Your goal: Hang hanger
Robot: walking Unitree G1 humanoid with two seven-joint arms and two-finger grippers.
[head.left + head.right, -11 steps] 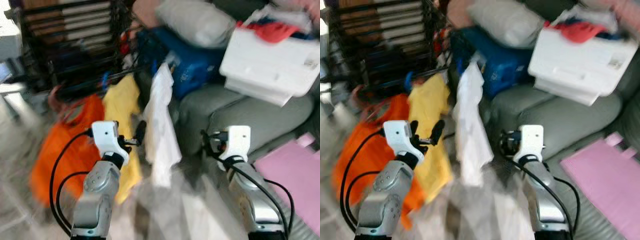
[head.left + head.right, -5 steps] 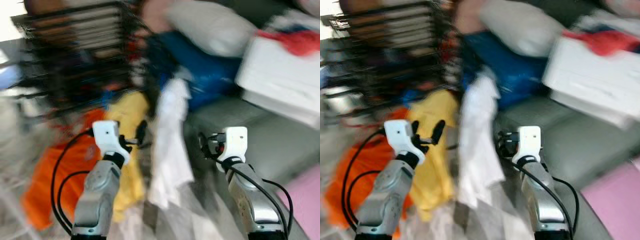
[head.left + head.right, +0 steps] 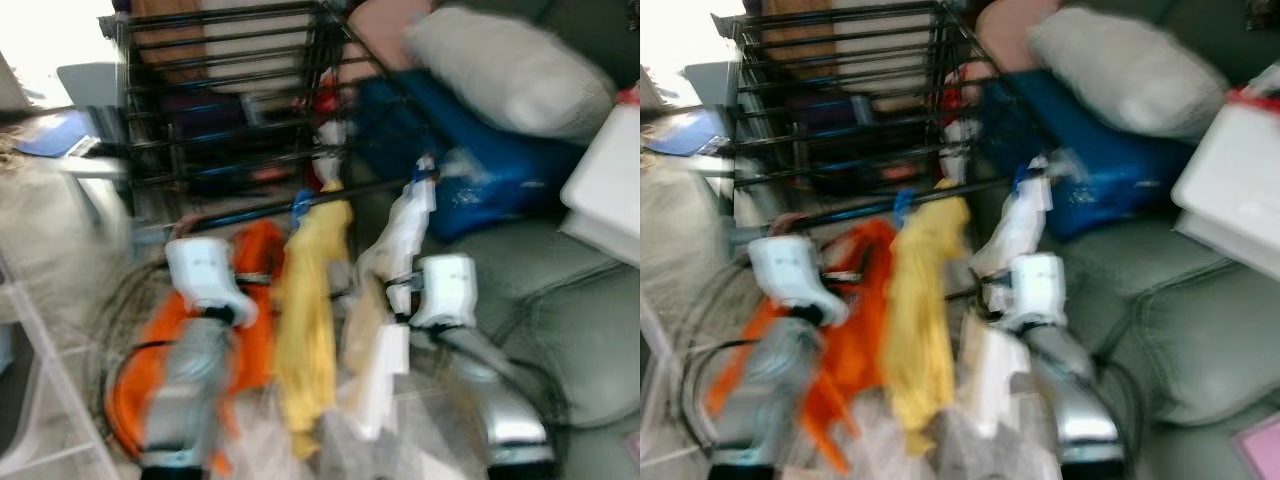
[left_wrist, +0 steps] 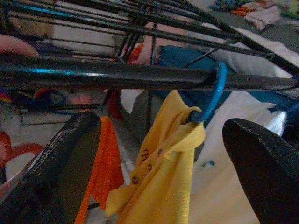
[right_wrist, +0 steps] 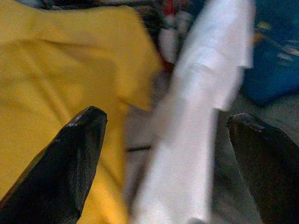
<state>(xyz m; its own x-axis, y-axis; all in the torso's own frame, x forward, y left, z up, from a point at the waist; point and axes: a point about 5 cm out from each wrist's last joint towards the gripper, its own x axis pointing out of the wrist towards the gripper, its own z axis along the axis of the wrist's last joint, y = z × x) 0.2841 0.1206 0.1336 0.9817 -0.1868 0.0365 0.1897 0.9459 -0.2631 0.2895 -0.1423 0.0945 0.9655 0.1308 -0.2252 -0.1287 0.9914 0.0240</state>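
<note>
Blurred as they are, the eye views show a black rack (image 3: 230, 110) with a dark rail (image 3: 300, 205) running across its front, and three garments hanging from it side by side: an orange cloth (image 3: 255, 300), a yellow shirt (image 3: 310, 320) and a white shirt (image 3: 395, 250). A blue hanger (image 3: 302, 203) hooks over the rail above the yellow shirt, which droops straight down below it, long axis vertical. Both arms are raised before the clothes, the left arm's white wrist (image 3: 205, 275) in front of the orange cloth and the right arm's white wrist (image 3: 443, 290) just beside the white shirt; the fingers cannot be made out here. Behind lie a grey sofa (image 3: 560, 310), a blue bag (image 3: 480, 170) and a grey pillow (image 3: 510, 70). From the left wrist, the left gripper (image 4: 161, 140) has its fingers (image 4: 51, 172) spread wide with nothing between them; the hanger's blue hook (image 4: 216, 91) curls over the rail (image 4: 117, 77), which runs crosswise beyond the tips, and the yellow shirt bunches under the hook, between the two fingers but apart from them. From the right wrist, the right gripper (image 5: 168, 123) is likewise spread and empty, one finger (image 5: 60, 163) before the yellow shirt (image 5: 60, 70), the white shirt (image 5: 196, 116) hanging lengthwise down between the tips.
</note>
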